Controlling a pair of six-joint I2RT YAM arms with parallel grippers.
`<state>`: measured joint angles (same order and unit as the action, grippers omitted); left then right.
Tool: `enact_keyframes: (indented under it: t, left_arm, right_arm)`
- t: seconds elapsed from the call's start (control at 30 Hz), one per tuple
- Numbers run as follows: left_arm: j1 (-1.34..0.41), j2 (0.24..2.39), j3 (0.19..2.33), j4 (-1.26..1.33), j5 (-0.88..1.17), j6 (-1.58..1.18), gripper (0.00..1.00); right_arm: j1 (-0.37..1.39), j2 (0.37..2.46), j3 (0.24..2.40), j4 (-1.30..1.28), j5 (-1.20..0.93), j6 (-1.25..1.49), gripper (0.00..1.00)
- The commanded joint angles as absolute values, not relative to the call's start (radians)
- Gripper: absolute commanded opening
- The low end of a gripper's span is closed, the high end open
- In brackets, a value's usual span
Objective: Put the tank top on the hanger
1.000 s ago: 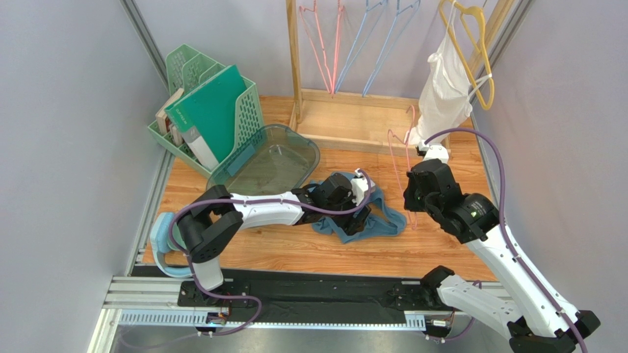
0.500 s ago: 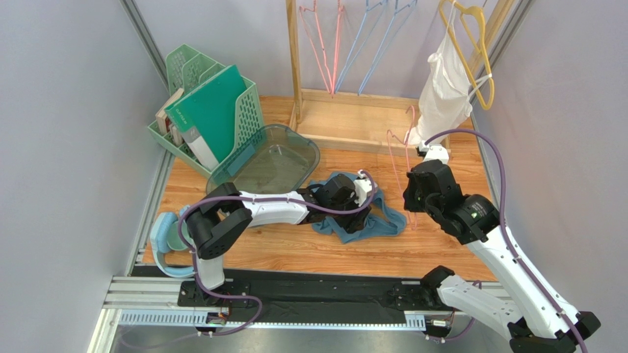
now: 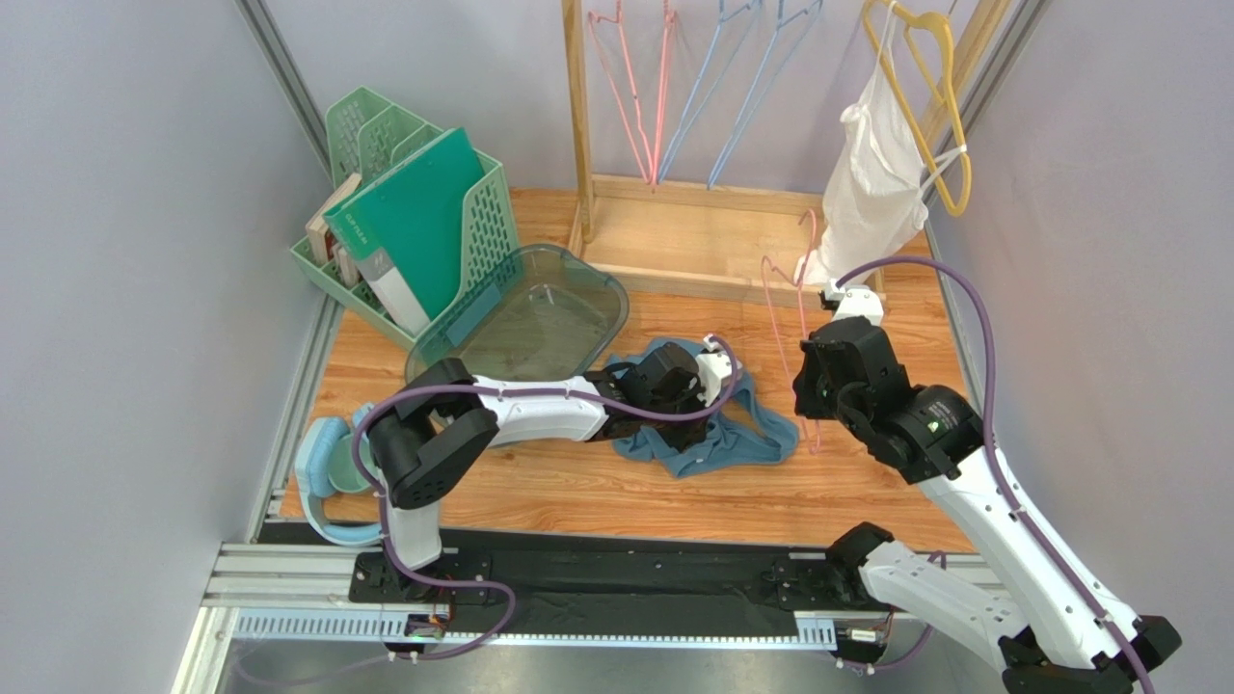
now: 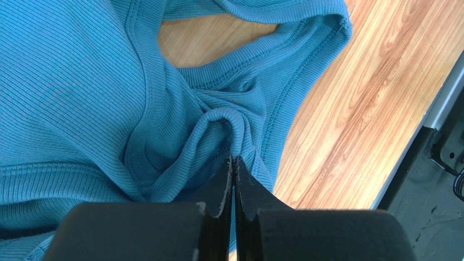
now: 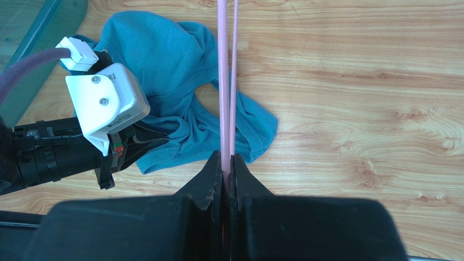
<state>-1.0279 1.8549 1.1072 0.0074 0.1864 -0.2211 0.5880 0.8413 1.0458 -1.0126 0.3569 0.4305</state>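
The tank top (image 3: 753, 437) lies crumpled on the wooden board (image 3: 580, 499), and in the top view the left arm's wrist covers its middle. The left gripper (image 4: 233, 163) has its jaws pressed together on a rolled fold of strap, and how much cloth they catch is hidden. At the tank top's right edge, the right gripper (image 5: 227, 161) is clamped on the hanger (image 5: 223, 81), whose hook the wrist view cuts off. Bare board runs from the tank top's near edge to the black rail (image 3: 609, 579). A clear tray (image 3: 522, 326) sits just beyond its far left.
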Motion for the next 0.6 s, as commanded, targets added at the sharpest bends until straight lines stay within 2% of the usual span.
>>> enact_keyframes:
  t: [0.0,0.27,0.57]
  left_arm:
    - [-1.034,1.783,1.143,0.025,0.180,-0.241,0.00]
    - [-0.991,1.628,1.071,-0.034,0.078,-0.279,0.00]
    - [-0.824,1.484,0.918,-0.064,0.040,-0.314,0.00]
  right_arm:
    - [0.592,0.821,1.054,-0.985,0.362,0.425,0.00]
    - [0.592,0.804,1.063,-0.982,0.309,0.400,0.00]
    - [0.598,0.798,1.032,-0.933,0.170,0.360,0.00]
